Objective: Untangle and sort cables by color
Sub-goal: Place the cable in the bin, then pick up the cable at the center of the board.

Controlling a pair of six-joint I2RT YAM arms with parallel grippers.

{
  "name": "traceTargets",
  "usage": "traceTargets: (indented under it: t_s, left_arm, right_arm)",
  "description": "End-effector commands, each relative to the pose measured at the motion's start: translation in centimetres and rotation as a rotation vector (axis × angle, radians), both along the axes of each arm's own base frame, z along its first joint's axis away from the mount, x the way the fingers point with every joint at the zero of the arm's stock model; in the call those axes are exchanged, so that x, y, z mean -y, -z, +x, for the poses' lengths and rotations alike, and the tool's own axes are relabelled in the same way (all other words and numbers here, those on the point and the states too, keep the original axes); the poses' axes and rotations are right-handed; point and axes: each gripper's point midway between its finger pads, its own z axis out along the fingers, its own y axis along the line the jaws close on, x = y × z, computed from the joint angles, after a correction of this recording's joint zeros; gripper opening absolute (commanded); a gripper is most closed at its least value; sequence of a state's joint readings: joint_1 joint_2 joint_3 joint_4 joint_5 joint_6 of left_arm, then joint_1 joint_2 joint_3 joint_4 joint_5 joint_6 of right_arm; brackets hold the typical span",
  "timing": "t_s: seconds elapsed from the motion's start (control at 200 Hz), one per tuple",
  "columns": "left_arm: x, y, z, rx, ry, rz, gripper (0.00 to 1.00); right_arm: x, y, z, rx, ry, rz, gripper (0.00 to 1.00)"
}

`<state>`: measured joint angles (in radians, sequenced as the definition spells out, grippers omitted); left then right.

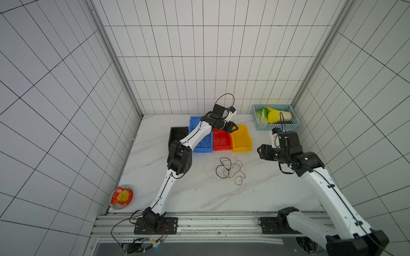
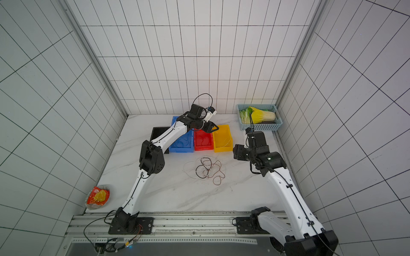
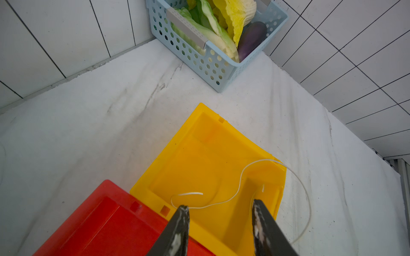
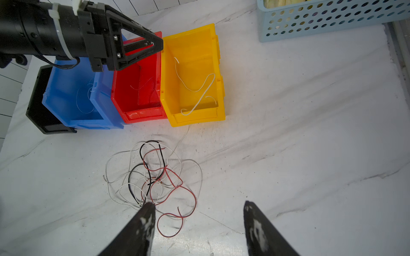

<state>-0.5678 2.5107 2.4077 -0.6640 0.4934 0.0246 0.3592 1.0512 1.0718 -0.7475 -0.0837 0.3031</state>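
White thin wire [image 3: 240,181] lies curled in the yellow plastic bin [image 3: 195,141], one loop spilling over its rim, below the left pincer [image 3: 219,206], whose jaws stand released. Red, black and white tangled cables [image 4: 155,175] rest on the marble surface [image 4: 310,144] before the right pincer [image 4: 198,205], likewise released and empty.

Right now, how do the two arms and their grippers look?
Both arms, left arm and right arm, have white link shells, black joints and thin black cables along them. The left gripper and right gripper have black tapering fingers with whitish scuffs.
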Motion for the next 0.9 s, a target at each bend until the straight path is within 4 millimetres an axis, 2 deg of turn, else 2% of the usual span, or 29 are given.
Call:
traceTargets:
  t_s: [0.0, 0.07, 0.175, 0.275, 0.335, 0.395, 0.465, 0.585, 0.63, 0.65, 0.66, 0.725, 0.785, 0.895]
  left_arm:
    - [-1.2, -5.8, -0.1, 0.111, -0.009, -0.002, 0.48]
    - [-2.3, -8.8, -1.0, 0.128, -0.004, -0.017, 0.51]
    - [-4.5, -12.2, -3.9, 0.124, 0.043, -0.028, 0.55]
    - [-7.2, -13.7, -7.1, 0.100, 0.075, -0.024, 0.57]
    - [-9.1, -13.6, -8.7, 0.066, 0.069, -0.020, 0.59]
    - [-10.6, -12.9, -10.5, 0.019, 0.068, -0.020, 0.60]
    - [-12.1, -11.4, -12.4, -0.046, 0.061, -0.016, 0.60]
    - [-12.9, -8.1, -15.9, -0.144, 0.095, -0.021, 0.60]
    - [-12.9, -6.8, -16.8, -0.162, 0.106, -0.030, 0.60]
    - [-12.9, -6.3, -17.1, -0.167, 0.109, -0.032, 0.60]
    - [-12.8, -6.1, -17.3, -0.167, 0.113, -0.035, 0.60]
    - [-12.4, -4.6, -18.3, -0.173, 0.147, -0.036, 0.61]
    - [-11.9, -3.1, -18.9, -0.169, 0.170, -0.015, 0.61]
    - [-10.6, -1.0, -20.4, -0.173, 0.242, 0.001, 0.62]
  right_arm:
    - [0.1, -0.6, 1.6, 0.009, 0.027, -0.010, 0.66]
    - [-1.2, 1.2, 1.6, -0.062, -0.036, 0.010, 0.67]
    - [-4.4, 3.9, 1.4, -0.156, -0.139, 0.056, 0.70]
    - [-7.3, 6.3, 0.7, -0.213, -0.244, 0.022, 0.72]
    - [-8.5, 7.8, 0.3, -0.249, -0.287, 0.021, 0.73]
    - [-9.0, 9.4, 0.3, -0.289, -0.289, 0.008, 0.73]
    - [-8.6, 11.2, 0.6, -0.320, -0.270, -0.038, 0.73]
    - [-7.9, 13.5, 0.8, -0.355, -0.265, -0.114, 0.69]
    - [-8.2, 14.1, 0.6, -0.369, -0.289, -0.108, 0.62]
    - [-8.5, 14.5, 0.4, -0.380, -0.303, -0.098, 0.53]
    - [-8.5, 14.5, 0.4, -0.381, -0.305, -0.095, 0.52]
    - [-9.6, 14.8, 0.1, -0.399, -0.341, -0.052, 0.23]
    - [-10.0, 14.6, 0.0, -0.385, -0.356, -0.037, 0.01]
    - [-9.6, 13.0, -0.3, -0.331, -0.350, -0.040, 0.00]
